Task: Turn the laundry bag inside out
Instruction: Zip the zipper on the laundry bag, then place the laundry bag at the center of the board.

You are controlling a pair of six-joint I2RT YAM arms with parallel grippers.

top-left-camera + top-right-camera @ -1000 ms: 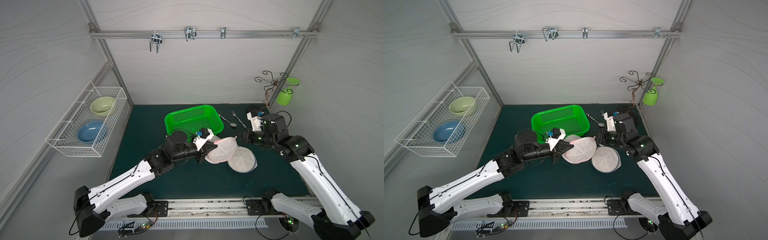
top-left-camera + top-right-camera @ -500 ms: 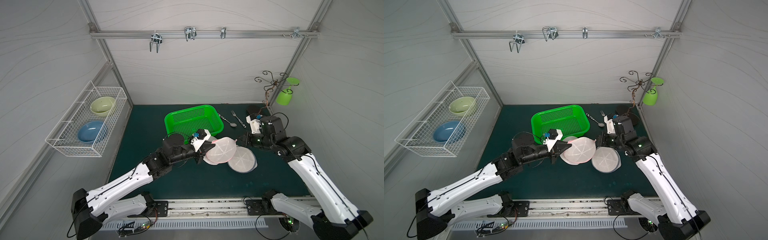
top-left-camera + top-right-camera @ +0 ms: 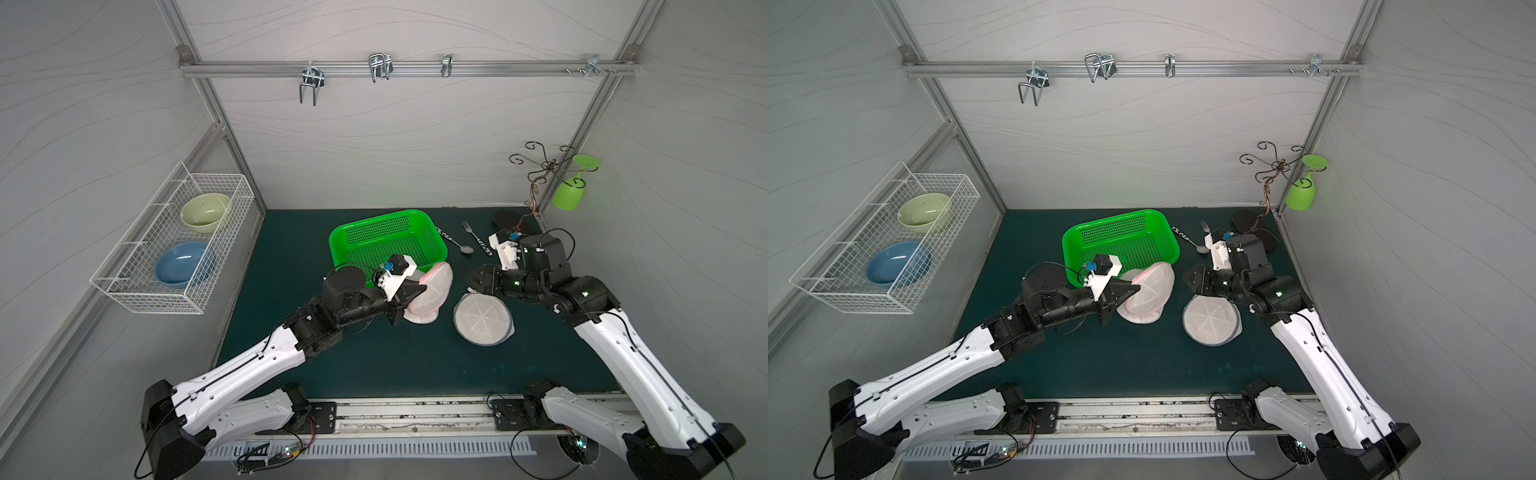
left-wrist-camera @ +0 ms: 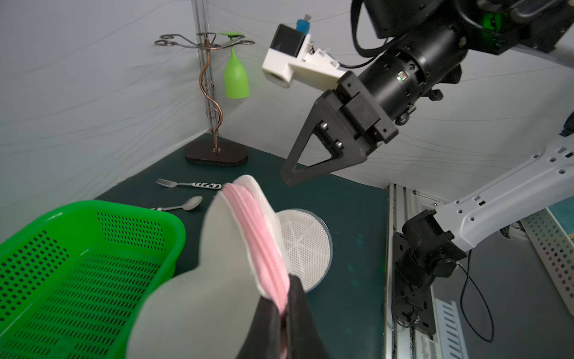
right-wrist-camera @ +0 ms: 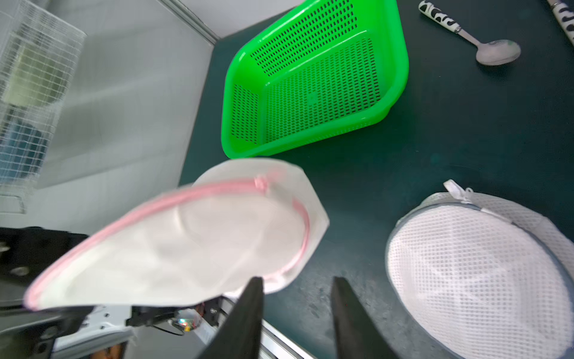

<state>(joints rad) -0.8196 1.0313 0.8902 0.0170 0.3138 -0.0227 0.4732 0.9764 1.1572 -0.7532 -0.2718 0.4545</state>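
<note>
A white laundry bag point(image 3: 432, 286) with a pink zipper rim hangs tilted just above the green mat, in front of the green basket. My left gripper point(image 3: 409, 297) is shut on its pink edge; the left wrist view shows the black fingers point(image 4: 295, 310) pinching the pink zipper band point(image 4: 254, 223). My right gripper point(image 3: 473, 280) stands open right of the bag, holding nothing. In the right wrist view the right gripper point(image 5: 297, 281) has one fingertip at the bag's point(image 5: 186, 242) rim and bare mat between the jaws.
A second white mesh bag point(image 3: 482, 318) with grey trim lies flat on the mat under the right gripper. The green basket point(image 3: 374, 220) sits behind. A spoon point(image 3: 459, 245) and a fork point(image 3: 476, 237) lie at the back right near a glass stand point(image 3: 540, 183). A wire rack point(image 3: 174, 241) hangs left.
The right gripper has opened and let go of the bag's edge. The left gripper has drawn the bag slightly left, and it now stands more upright.
</note>
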